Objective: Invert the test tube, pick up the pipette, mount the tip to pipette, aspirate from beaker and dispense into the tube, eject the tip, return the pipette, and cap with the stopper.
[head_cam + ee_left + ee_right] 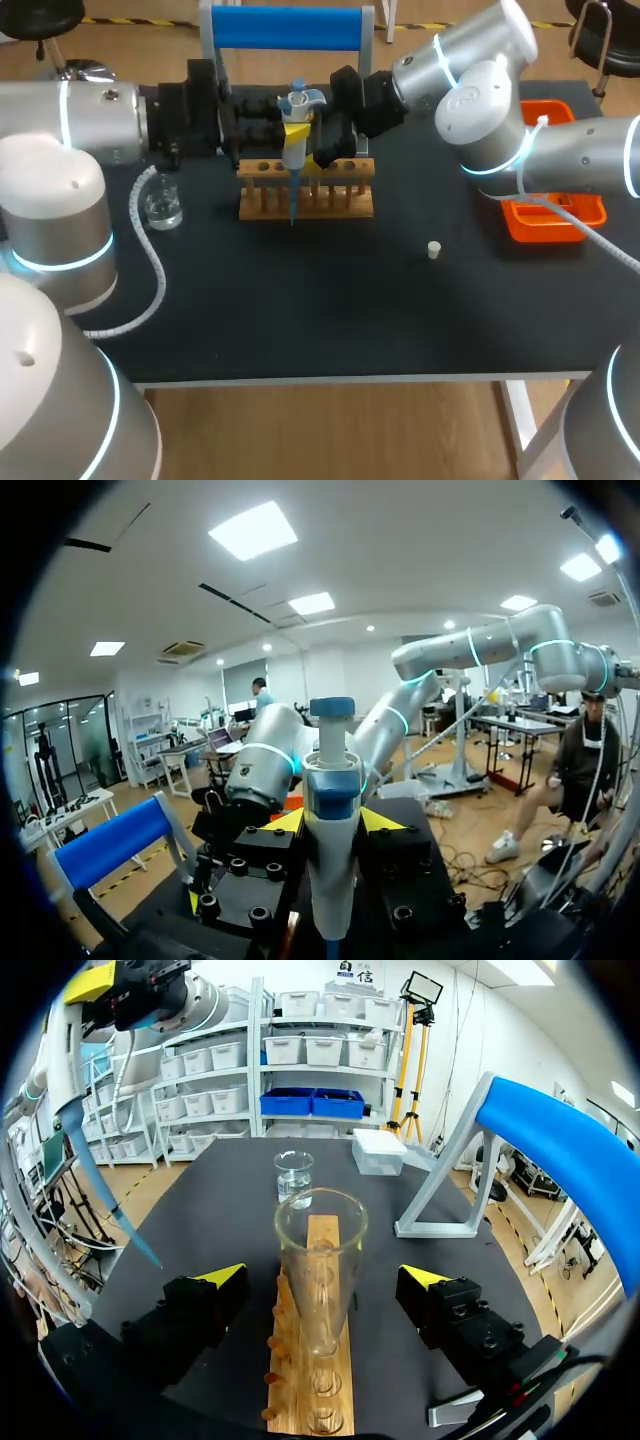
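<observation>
My left gripper (291, 128) is shut on a white and blue pipette (330, 780), which hangs upright over the wooden rack (305, 192). The pipette's blue tip (133, 1228) points down beside the rack. A clear test tube (320, 1260) stands mouth up in the rack (318, 1380), between the fingers of my right gripper (322, 1278). That gripper is open, and neither finger touches the glass. The beaker (161, 206) sits left of the rack. A small pale stopper (434, 250) lies on the mat to the right.
A blue-topped pipette stand (290, 28) rises behind the rack. A clear box (380, 1150) stands near the beaker (293, 1172). An orange tray (530, 222) sits at the table's right edge, under my right arm. A white coiled cable (150, 260) trails past the beaker.
</observation>
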Action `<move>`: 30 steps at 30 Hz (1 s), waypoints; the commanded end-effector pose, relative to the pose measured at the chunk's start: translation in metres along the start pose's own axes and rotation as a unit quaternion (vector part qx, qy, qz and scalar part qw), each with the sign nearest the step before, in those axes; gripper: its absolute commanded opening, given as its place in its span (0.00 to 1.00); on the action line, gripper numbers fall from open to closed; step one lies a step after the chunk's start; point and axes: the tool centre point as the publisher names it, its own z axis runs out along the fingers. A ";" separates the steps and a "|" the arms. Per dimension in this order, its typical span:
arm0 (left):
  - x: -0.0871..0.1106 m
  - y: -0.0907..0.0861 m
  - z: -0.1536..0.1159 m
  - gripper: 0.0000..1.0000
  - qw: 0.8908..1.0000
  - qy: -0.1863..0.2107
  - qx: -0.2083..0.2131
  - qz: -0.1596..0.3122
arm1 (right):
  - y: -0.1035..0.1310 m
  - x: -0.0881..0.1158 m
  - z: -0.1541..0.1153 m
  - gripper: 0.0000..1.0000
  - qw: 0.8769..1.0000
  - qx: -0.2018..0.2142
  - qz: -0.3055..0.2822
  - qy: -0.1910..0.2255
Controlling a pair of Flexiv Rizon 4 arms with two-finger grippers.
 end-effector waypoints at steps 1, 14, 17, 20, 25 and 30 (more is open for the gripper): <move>-0.010 -0.001 0.006 0.00 1.000 0.015 -0.003 -0.001 | 0.000 -0.001 -0.001 1.00 1.000 0.001 0.000 0.001; -0.003 -0.001 0.012 0.00 1.000 0.023 0.017 -0.004 | 0.000 -0.001 -0.001 1.00 1.000 0.001 0.000 0.001; -0.003 -0.001 0.013 0.00 1.000 0.026 0.014 -0.006 | 0.000 -0.001 -0.001 1.00 1.000 0.001 0.000 0.001; -0.004 0.000 0.012 0.00 1.000 0.025 0.012 -0.013 | 0.000 -0.001 -0.001 1.00 1.000 0.001 0.000 0.001; -0.008 -0.001 0.009 0.00 0.999 0.024 0.005 -0.023 | 0.000 -0.001 -0.001 1.00 1.000 0.001 0.000 0.001; -0.010 -0.007 0.006 0.00 1.000 0.021 0.005 -0.017 | 0.000 -0.001 -0.001 1.00 1.000 0.001 0.000 0.001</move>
